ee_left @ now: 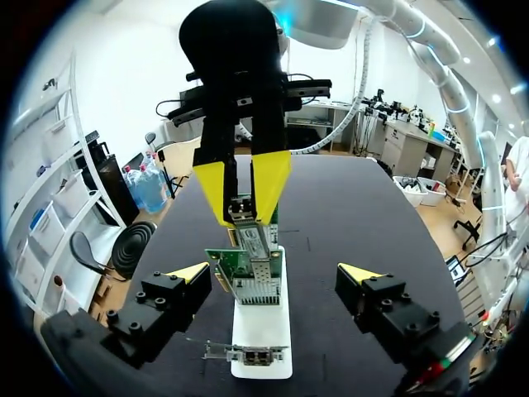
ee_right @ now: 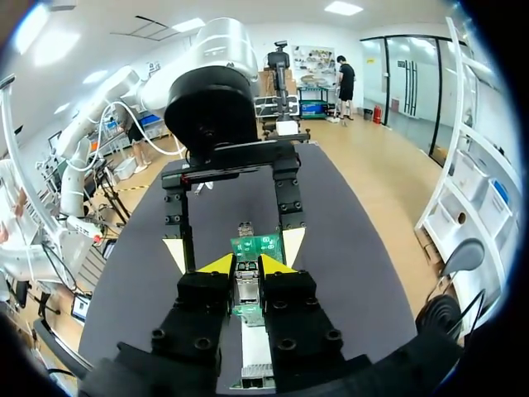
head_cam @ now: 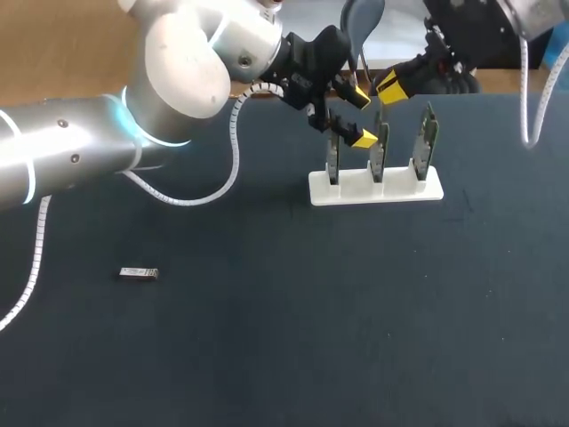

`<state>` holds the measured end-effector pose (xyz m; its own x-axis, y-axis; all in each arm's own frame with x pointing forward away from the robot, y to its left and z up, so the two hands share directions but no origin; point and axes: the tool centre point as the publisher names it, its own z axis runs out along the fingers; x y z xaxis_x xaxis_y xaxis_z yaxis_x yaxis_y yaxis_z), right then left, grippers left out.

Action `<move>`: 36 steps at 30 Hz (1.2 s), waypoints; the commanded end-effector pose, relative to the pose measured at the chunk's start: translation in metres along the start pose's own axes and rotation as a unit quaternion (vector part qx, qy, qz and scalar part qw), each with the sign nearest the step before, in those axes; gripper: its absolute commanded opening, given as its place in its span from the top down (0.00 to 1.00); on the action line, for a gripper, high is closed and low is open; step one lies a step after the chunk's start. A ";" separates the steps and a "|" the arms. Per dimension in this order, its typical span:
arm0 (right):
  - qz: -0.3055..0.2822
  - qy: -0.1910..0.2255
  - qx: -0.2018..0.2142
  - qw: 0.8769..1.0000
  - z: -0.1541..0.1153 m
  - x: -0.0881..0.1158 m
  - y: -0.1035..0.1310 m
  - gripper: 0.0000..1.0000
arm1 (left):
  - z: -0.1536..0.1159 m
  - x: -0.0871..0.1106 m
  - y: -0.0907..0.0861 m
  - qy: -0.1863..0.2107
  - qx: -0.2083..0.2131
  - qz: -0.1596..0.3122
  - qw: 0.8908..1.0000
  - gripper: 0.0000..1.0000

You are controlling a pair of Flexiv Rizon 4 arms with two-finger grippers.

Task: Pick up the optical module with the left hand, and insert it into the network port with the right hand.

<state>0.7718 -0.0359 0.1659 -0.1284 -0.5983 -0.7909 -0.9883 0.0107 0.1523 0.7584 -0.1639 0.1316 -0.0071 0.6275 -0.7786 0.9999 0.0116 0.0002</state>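
Note:
A silver optical module point(ee_left: 253, 238) is pinched between the yellow tips of my right gripper point(ee_left: 241, 194), which comes down from above. The module's end meets the metal port cage of the middle green network card point(ee_left: 248, 277). In the right wrist view my right gripper point(ee_right: 248, 265) is shut on the module point(ee_right: 247, 279), with the card point(ee_right: 258, 246) just ahead. My left gripper point(ee_left: 273, 277) stands wide open, one finger on each side of that card without touching it. From the head view, my left gripper point(head_cam: 361, 117) and my right gripper point(head_cam: 389, 91) meet above the card stand point(head_cam: 375, 189).
The white stand holds three upright network cards; the one nearest my left wrist point(ee_left: 248, 356) lies under the gripper. A second small silver module point(head_cam: 139, 273) lies alone on the dark table at the left. My left arm's white cable point(head_cam: 233, 151) loops over the table beside the stand.

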 end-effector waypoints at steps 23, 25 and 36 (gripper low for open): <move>0.022 -0.031 0.009 0.999 -0.004 0.002 0.009 0.00 | 0.001 -0.001 0.002 0.003 0.001 -0.001 1.000 0.00; 0.022 -0.036 0.009 0.999 -0.006 0.001 0.008 0.00 | 0.001 -0.001 0.002 0.003 0.001 -0.001 1.000 0.00; 0.012 -0.065 0.007 0.998 -0.012 -0.008 0.007 1.00 | 0.001 -0.001 0.002 0.003 0.001 -0.001 1.000 0.00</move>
<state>0.7661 -0.0403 0.1799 -0.1620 -0.4888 -0.8572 -0.9856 0.0375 0.1648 0.7584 -0.1640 0.1316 -0.0071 0.6275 -0.7786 0.9999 0.0115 0.0002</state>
